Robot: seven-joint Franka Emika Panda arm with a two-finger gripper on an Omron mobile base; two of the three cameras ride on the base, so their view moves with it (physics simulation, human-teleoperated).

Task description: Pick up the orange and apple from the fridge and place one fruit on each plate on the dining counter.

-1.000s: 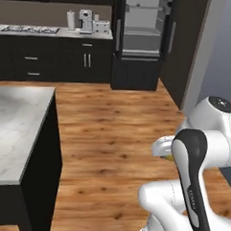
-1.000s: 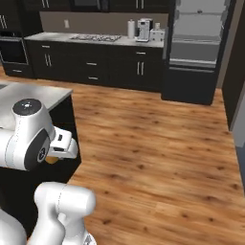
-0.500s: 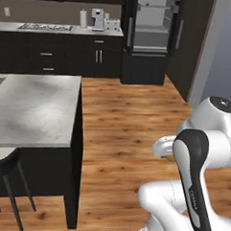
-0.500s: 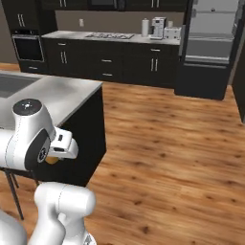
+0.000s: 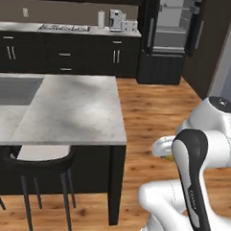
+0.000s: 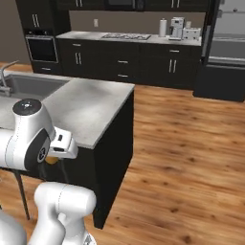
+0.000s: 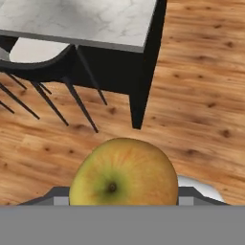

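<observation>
Apple [image 7: 123, 173] sits big and close at the bottom of the hand view, yellow-green going orange-red on the right side, dimple end facing the camera. It's right at the end effector [image 7: 123, 194], filling the spot between the fingers; the fingertips are showing on both sides of it, so looks pinched on the apple but contact itself can't be seen. In the left base view a bit of yellow fruit [image 5: 169, 156] peeks out beside the white wrist; in the right base view a yellow-orange sliver [image 6: 51, 159] shows under the wrist block.

Arm is folded in close to the base, hand held low above the wood floor [image 5: 151, 105], just off the corner of the surface [image 5: 74, 105]. The surface has a light grey marbled top on a dark base, with an inset sink [image 6: 28, 85] and tap [image 6: 5, 79] at its far left end. A dark stool with a pale seat [image 5: 41, 154] is tucked under the near edge, thin black legs splayed.

Fridge [image 5: 172, 36] stands at the back right, doors open, pale grey inside, well apart from the arm. Dark cabinets [image 6: 124, 60] run along the back wall.
</observation>
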